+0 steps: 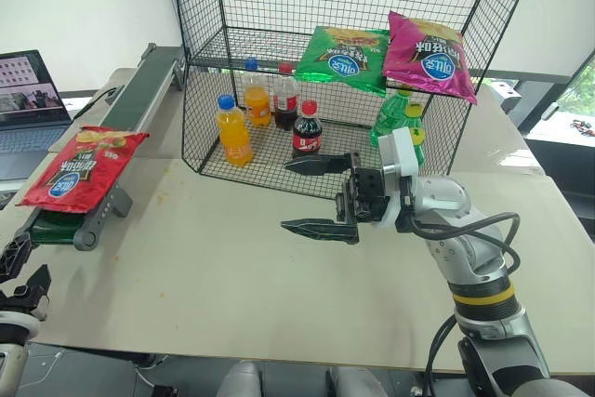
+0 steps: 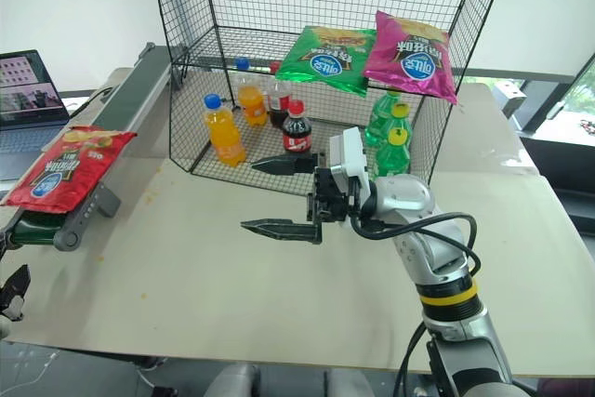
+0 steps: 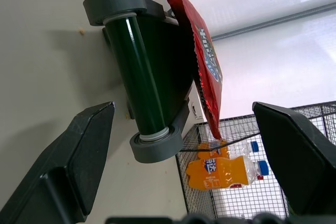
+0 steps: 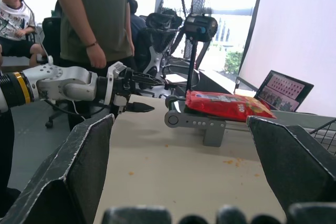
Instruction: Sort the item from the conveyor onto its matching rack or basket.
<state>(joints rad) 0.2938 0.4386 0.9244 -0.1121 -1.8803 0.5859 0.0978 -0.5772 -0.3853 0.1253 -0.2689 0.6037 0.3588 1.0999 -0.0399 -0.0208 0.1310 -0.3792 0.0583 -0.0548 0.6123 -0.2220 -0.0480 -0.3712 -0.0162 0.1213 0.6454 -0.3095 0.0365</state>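
Note:
The red snack bag (image 1: 82, 166) lies flat on the near end of the dark green conveyor (image 1: 147, 83), just short of its roller. My left gripper (image 1: 23, 271) hovers open and empty just short of that end, above the table's left corner. In the left wrist view the roller (image 3: 142, 82) and the bag's edge (image 3: 205, 66) stand between its spread fingers, a little ahead of them. At the table's middle, my right gripper (image 1: 285, 195) is open and empty, pointing left toward the conveyor. The black wire rack (image 1: 344, 6) stands just behind it.
A green bag (image 1: 342, 55) and a magenta bag (image 1: 428, 55) lie on the rack's middle shelf. Orange (image 1: 233, 131), cola (image 1: 307, 130) and green (image 1: 398, 118) bottles stand below. A laptop (image 1: 28, 99) sits far left. A person (image 4: 92, 19) stands beyond the table's left side.

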